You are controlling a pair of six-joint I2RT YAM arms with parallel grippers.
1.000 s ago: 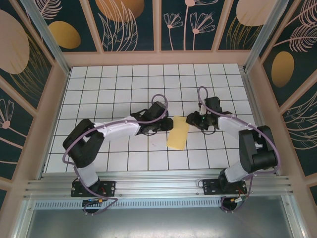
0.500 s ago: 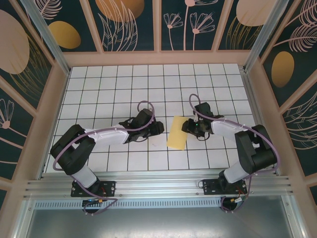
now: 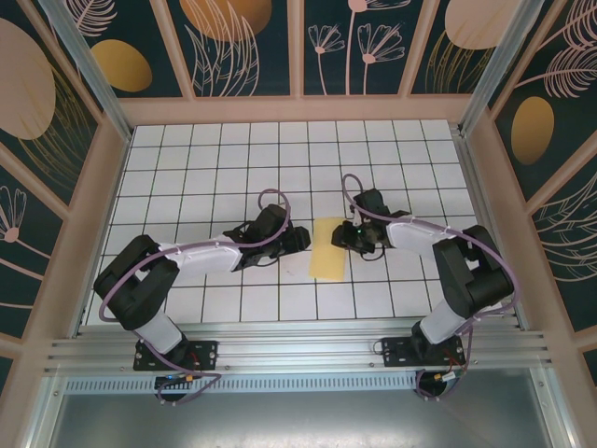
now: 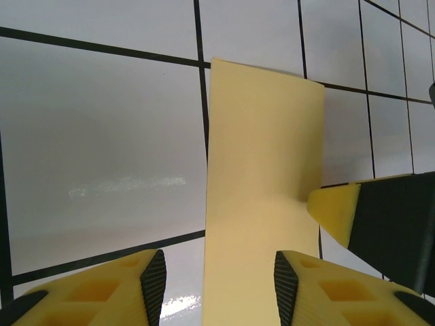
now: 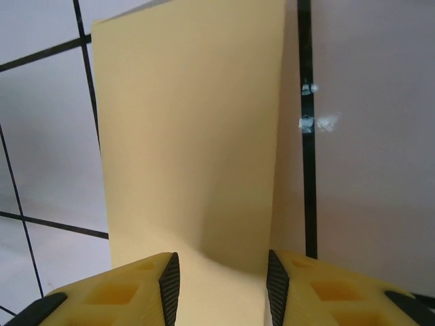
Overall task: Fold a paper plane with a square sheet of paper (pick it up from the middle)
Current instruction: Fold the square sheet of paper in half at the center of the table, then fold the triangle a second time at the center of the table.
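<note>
- The right gripper (image 3: 343, 233) has crept left over the last second and now sits at the right edge of the paper (image 3: 328, 250), up near its far end. A second ago it was already at that edge.
- The left gripper (image 3: 300, 240) has gone the same way. It was right up against the sheet and now sits just beside the left edge.
- The paper has moved too. It was lying skewed, and now it looks squarer to the grid and a bit narrower, a folded strip flat on the tiled table (image 3: 187, 168) between the two arms.
- Right wrist cam: jaws part open, strip running into the gap. Can't tell if the fingers (image 5: 168, 282) are pressing down, but nothing is pinched.
- Left wrist cam: jaws also part open, holding nothing, paper end just ahead.
- My guess is it's flattening or lining up the first fold, so this is still an early step and there's no nose or wings yet.
</note>
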